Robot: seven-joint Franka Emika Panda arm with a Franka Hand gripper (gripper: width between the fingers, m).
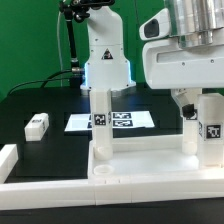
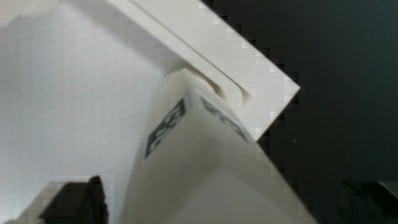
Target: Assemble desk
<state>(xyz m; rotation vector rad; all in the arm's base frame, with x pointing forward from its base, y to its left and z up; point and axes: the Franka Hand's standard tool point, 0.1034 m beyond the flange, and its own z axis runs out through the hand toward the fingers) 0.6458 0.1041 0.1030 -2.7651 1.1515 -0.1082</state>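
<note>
The white desk tabletop [image 1: 140, 166] lies tray-like at the front of the table. One tagged square leg [image 1: 100, 118] stands upright in its far corner on the exterior view's left. My gripper [image 1: 204, 108] is shut on a second tagged leg [image 1: 211, 132] and holds it upright at the tabletop's far corner on the exterior view's right. In the wrist view this leg [image 2: 199, 160] fills the space between my dark fingers [image 2: 71, 203], its far end at the tabletop's corner [image 2: 263, 92]. I cannot tell whether it is seated. A third leg [image 1: 37, 125] lies loose on the exterior view's left.
The marker board [image 1: 128, 121] lies flat behind the tabletop. Low white border bars run along the left [image 1: 6, 160] and the front [image 1: 110, 200]. The robot's base [image 1: 105, 60] stands at the back, with cables beside it.
</note>
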